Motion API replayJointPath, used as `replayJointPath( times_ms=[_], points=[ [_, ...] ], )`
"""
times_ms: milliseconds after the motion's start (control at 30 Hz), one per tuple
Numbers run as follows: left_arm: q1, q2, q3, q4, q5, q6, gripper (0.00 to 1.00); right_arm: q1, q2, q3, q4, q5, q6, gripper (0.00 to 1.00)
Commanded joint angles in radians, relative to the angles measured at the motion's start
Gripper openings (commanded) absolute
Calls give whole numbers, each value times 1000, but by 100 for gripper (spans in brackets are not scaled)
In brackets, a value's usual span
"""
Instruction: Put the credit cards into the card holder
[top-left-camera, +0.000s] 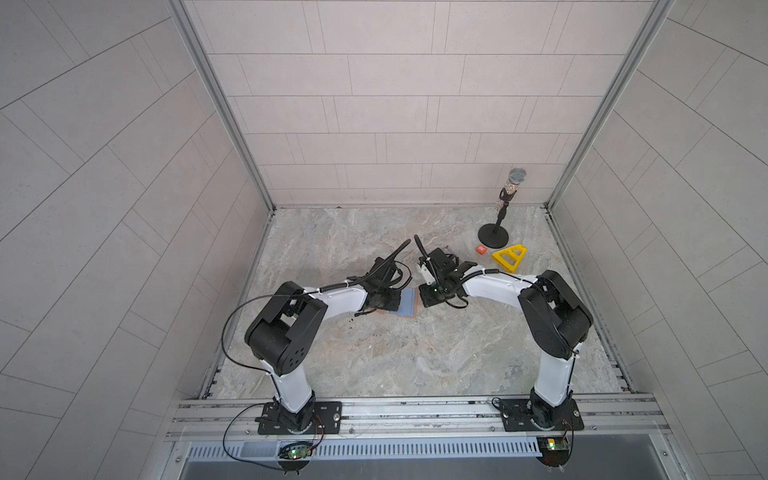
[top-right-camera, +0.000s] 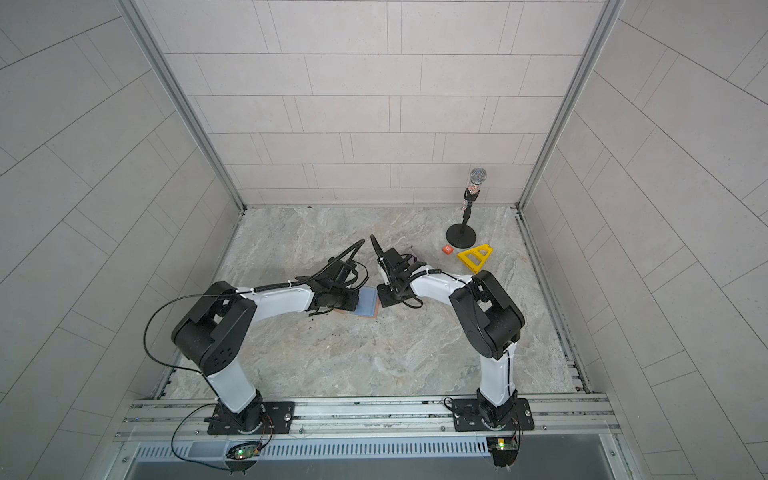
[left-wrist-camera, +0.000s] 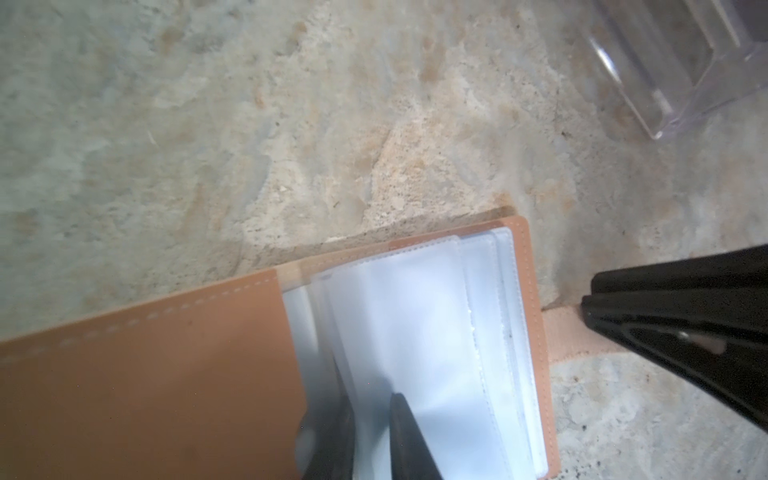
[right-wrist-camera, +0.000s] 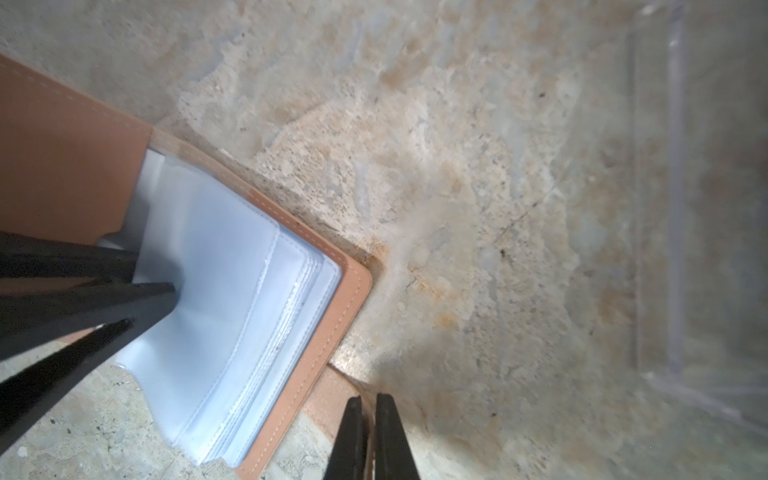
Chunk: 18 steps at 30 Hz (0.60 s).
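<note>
The left gripper (left-wrist-camera: 363, 417) sat nearest the lens. Its fingers (left-wrist-camera: 409, 442) were drawn close on one clear sleeve (left-wrist-camera: 395, 316) of the card holder (left-wrist-camera: 145, 374). One finger lay on top of the sleeve and the other showed dark through it from beneath.

The card holder lay open and flat at the middle of the table (top-left-camera: 395, 357). Seen from a top view, its tan cover pointed to 9 o'clock and its fanned sleeves to 3 o'clock.

At that 3 o'clock edge the right gripper (right-wrist-camera: 369, 401) was clenched shut, its tips on the snap tab (left-wrist-camera: 563, 334). I could not tell whether the tab was pinched or only pressed.

A clear box (left-wrist-camera: 673, 62) stood near the holder, toward 1 o'clock, its contents too blurred to name.

Farther out, at 2 o'clock, lay a small orange tile (top-left-camera: 481, 249) marked with what looked like a white letter R, the only writing I could read. A yellow triangle frame (top-left-camera: 510, 257) lay just beside the tile at its 3 o'clock. A microphone stand (top-left-camera: 493, 237) rose near the tile at its 1 o'clock.
</note>
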<state>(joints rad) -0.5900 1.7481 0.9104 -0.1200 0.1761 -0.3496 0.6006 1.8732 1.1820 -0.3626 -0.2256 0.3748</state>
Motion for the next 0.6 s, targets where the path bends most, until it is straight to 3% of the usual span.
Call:
replayJointPath(
  times_ms=[0, 100, 367, 567],
  points=[
    [-8, 3, -53, -76, -4, -17, 17, -7, -39, -15, -12, 32, 9, 0],
    [-7, 2, -65, -57, 6, -28, 17, -9, -54, -20, -12, 34, 10, 0],
    [-8, -1, -76, -41, 20, -37, 16, -22, -135, -46, 3, 18, 28, 27],
    [-7, -2, -75, -40, 24, -38, 16, -55, -225, -83, 30, -32, 57, 36]
  ],
)
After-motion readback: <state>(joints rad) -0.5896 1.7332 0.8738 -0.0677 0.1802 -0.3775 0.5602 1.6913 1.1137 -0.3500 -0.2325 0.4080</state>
